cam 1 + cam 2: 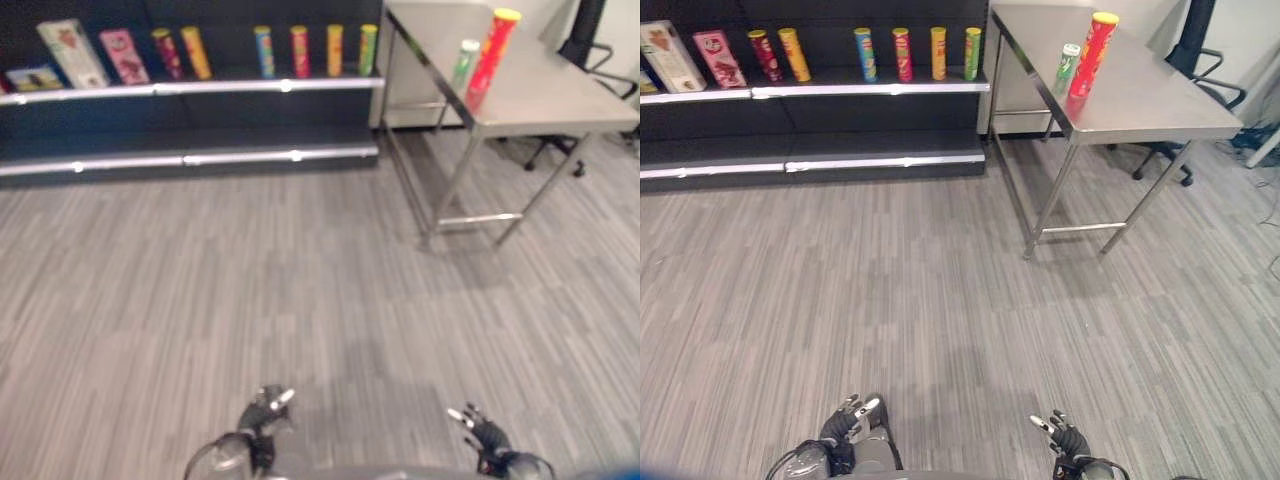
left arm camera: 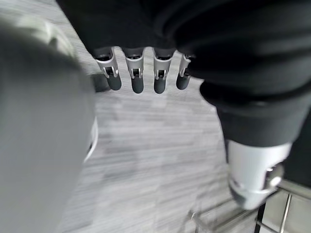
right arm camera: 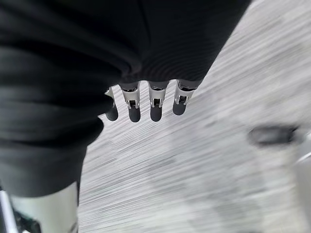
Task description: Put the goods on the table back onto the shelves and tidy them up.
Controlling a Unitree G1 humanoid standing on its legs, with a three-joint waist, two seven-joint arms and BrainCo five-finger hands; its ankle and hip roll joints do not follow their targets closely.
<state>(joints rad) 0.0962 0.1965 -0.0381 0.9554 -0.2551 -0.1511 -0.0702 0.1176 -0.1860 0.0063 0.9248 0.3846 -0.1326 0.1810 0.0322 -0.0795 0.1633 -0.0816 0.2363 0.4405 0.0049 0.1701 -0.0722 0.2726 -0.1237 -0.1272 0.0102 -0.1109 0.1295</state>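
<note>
Both hands hang empty with fingers loosely extended: the left hand (image 1: 855, 418) shows at about seven o'clock in the head views and the right hand (image 1: 1065, 438) at about five, both low over the carpet and well apart from the goods. Up at one o'clock, a tall red tube (image 1: 1092, 54) and a shorter green can (image 1: 1067, 67) stand upright, just beside each other, near the front edge of the steel table (image 1: 1160, 100). Both are probably light, stiff and smooth-sided, so a wrap around mid-body suits them, gently, since the tall tube would tip easily; the shelf (image 1: 870, 90) at eleven o'clock already carries a row of similar tubes.
</note>
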